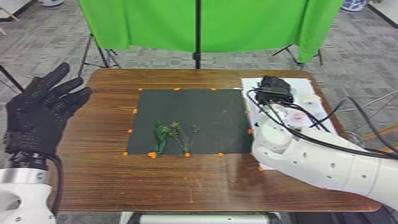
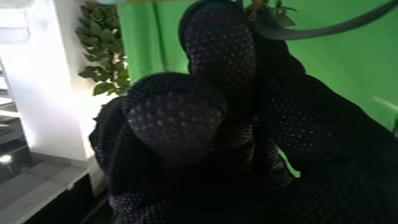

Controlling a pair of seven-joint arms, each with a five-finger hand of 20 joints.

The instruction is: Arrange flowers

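The dark mat (image 1: 191, 105) is serving as the landmark and is lying flat on the brown table (image 1: 178, 182), with orange markers (image 1: 152, 155) sitting along its edges. A green stem bundle (image 1: 162, 137) and thin leafy sprigs (image 1: 185, 137) are lying on the near part of the mat, side by side. A white sheet (image 1: 251, 84) is lying to the right of the mat, and pale blooms (image 1: 309, 99) are resting on it. The right hand (image 1: 274, 87) is hovering over the sheet, to the right of the mat's far part; whether it is holding anything cannot be told. In the right wrist view, a leafy piece (image 2: 280, 18) is showing beside that hand. The left hand (image 1: 43, 112) is hanging to the left of the mat, its digits spreading only a little. A green curtain (image 1: 151, 30) is hanging beyond the mat.
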